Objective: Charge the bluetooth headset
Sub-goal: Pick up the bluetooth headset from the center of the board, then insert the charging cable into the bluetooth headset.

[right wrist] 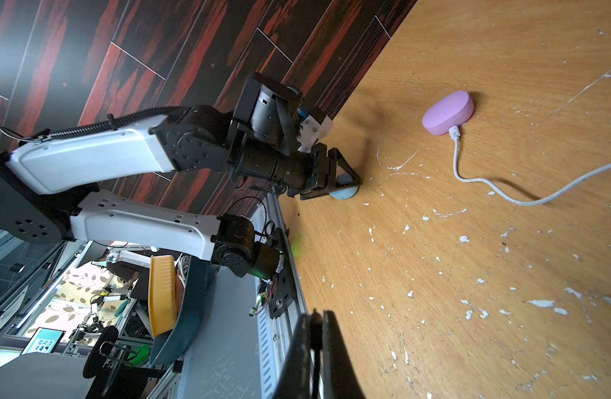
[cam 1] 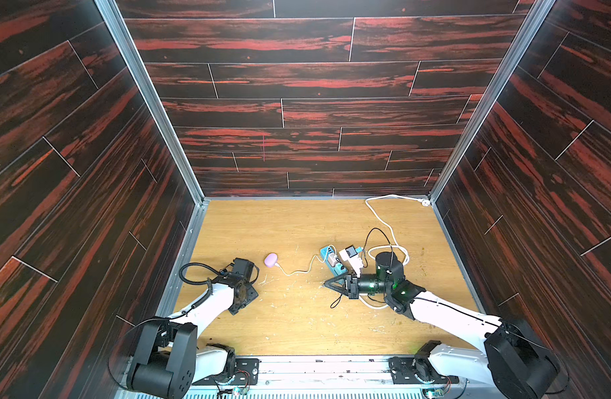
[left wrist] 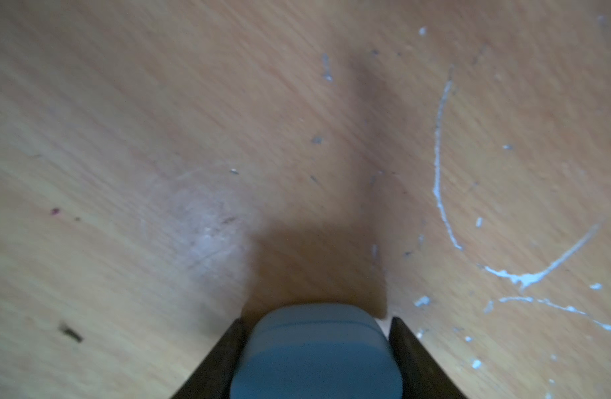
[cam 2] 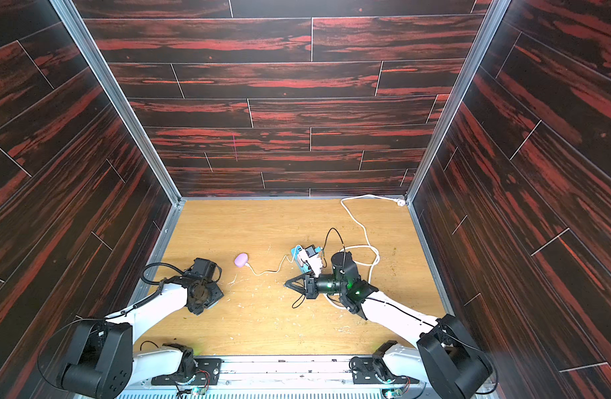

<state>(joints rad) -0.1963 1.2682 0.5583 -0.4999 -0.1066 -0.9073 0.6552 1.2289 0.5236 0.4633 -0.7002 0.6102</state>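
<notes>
Dark red-streaked panels wall in a pale wooden surface [cam 1: 279, 228] flecked with white scrapes. On it a lilac headset case [cam 1: 270, 259] lies flat, with a white cable [cam 1: 298, 272] plugged into its side and trailing across to a teal power strip [cam 1: 331, 260] beside the right arm. The left pincer [left wrist: 316, 319] points straight down at the surface. It is near the case but apart from it, and the case sits a little farther toward the back wall and toward the robot's right. Its two dark fingers [left wrist: 221, 359] straddle a blue-grey rounded object [left wrist: 316, 352] resting on the wood. One finger looks pressed against it while a sliver of light shows at the other, so I cannot tell whether the grip is firm. The right pincer [cam 1: 328, 284] is held level above the surface, fully closed on nothing. Its tip is aimed toward the left arm's side, well apart from the case.
</notes>
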